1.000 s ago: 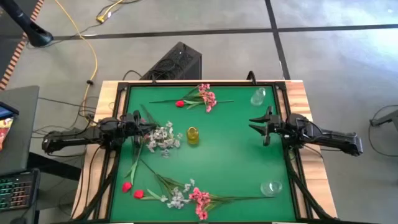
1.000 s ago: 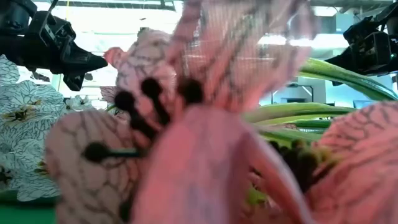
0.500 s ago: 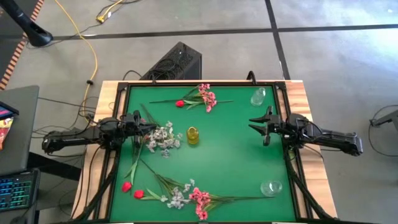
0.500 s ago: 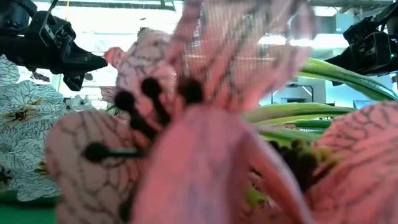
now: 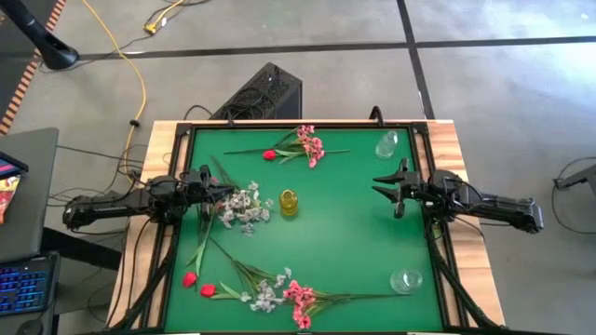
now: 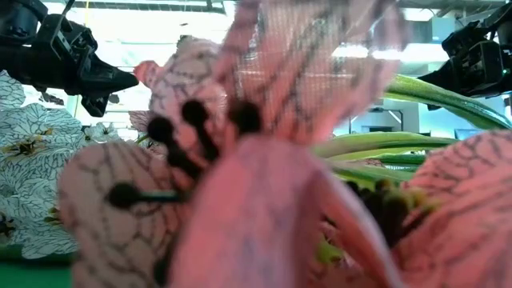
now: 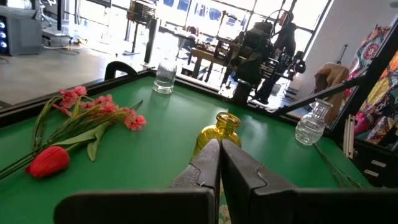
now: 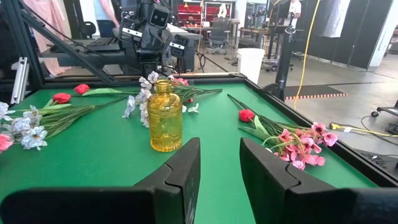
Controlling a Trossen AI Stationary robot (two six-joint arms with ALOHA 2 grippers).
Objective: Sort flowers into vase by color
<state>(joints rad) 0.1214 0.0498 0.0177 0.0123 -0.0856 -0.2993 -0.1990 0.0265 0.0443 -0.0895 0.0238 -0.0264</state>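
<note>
A yellow vase (image 5: 289, 202) stands upright at the table's middle. One clear vase (image 5: 386, 144) stands at the far right, another (image 5: 407, 280) at the near right. Flowers lie flat on the green mat: a pink spray with a red bud (image 5: 300, 145) at the far edge, a white-grey spray (image 5: 244, 207) left of the yellow vase, and a mixed bunch (image 5: 275, 294) with red buds (image 5: 191, 279) along the near edge. My left gripper (image 5: 223, 192) hovers shut over the white-grey spray's stem end. My right gripper (image 5: 380, 186) hovers open at the right side, pointing at the yellow vase (image 8: 165, 116).
A pink blossom (image 6: 256, 160) right in front of the low camera fills most of that view. A raised dark frame (image 5: 186, 135) runs round the green mat. Bare mat lies between the yellow vase and my right gripper.
</note>
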